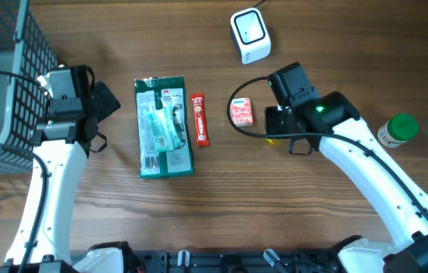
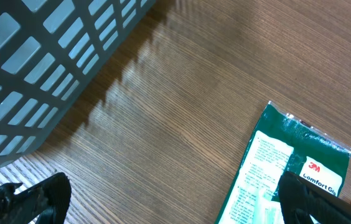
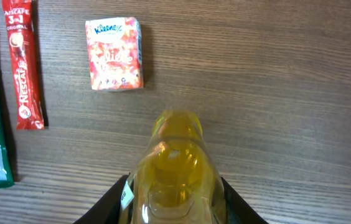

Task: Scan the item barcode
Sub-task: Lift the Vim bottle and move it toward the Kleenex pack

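Note:
My right gripper (image 3: pixel 173 200) is shut on a clear yellow bottle (image 3: pixel 174 162) that points away from the wrist, just above the wooden table. A scrap of white label shows at the bottle's left side; no barcode can be read. From overhead only a yellow sliver of the bottle (image 1: pixel 272 139) shows under the right gripper (image 1: pixel 278 125). The white scanner (image 1: pixel 250 34) stands at the back, apart from the gripper. My left gripper (image 2: pixel 172 208) hangs open with nothing in it, left of the green 3M package (image 2: pixel 287 168).
On the table lie the green 3M package (image 1: pixel 165 127), a red Nescafe stick (image 1: pixel 199 119) and a small Kleenex pack (image 1: pixel 241 111). A jar with a green lid (image 1: pixel 398 130) stands at the right. A dark plastic basket (image 1: pixel 5 72) fills the left corner.

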Available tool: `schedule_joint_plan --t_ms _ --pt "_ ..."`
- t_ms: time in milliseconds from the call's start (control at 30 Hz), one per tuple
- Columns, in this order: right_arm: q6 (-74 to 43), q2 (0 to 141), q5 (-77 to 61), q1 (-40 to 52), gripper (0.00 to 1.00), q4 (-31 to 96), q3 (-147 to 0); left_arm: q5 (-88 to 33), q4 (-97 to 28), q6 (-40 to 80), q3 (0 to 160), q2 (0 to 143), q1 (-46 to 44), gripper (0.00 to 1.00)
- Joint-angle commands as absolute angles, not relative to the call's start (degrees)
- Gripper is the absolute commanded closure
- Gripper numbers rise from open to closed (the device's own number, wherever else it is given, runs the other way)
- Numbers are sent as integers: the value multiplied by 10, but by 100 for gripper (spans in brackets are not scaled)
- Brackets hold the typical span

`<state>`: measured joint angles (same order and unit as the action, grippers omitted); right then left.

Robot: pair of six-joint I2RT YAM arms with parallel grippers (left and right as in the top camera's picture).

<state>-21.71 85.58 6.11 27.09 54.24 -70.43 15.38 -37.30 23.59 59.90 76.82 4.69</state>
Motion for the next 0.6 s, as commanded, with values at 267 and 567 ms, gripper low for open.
schedule_joint_plan --t_ms 267,567 --pt "-209 854 71 270 55 472 -623 161 -373 229 604 766 50 0" --pt "-209 854 71 270 9 476 -643 161 -373 229 604 766 50 0"
